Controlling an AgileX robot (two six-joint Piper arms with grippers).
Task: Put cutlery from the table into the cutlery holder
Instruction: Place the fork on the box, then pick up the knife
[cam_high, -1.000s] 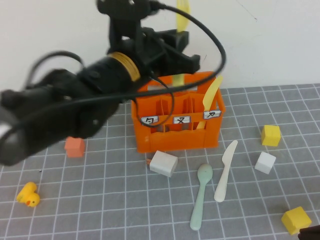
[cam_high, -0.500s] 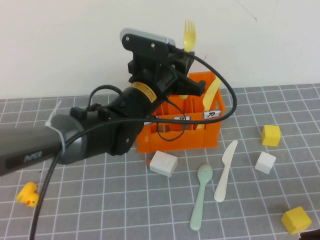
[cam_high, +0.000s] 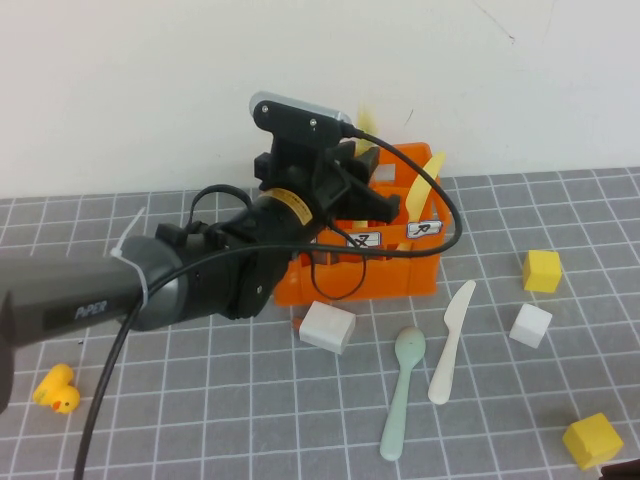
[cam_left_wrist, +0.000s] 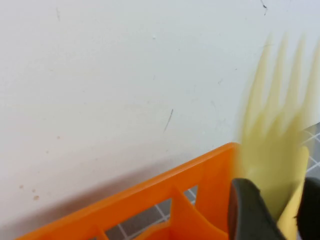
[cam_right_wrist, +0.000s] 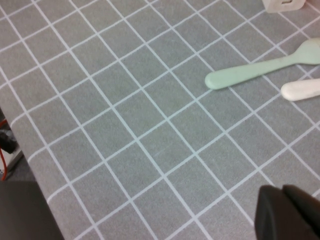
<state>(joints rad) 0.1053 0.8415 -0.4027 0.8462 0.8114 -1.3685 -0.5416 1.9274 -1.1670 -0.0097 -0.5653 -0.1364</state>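
Yellow fork (cam_left_wrist: 274, 145) between left gripper (cam_left_wrist: 272, 210) jaws

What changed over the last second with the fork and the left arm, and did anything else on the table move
The left gripper came down over the cutlery holder, lowering the pale yellow fork; the fork now shows blurred between the fingers, so it seems to be dropping in, released or not I cannot tell. The pale yellow knife stayed in the holder. Mint-green spoon, cream-white knife and the parked, shut right gripper stayed put.
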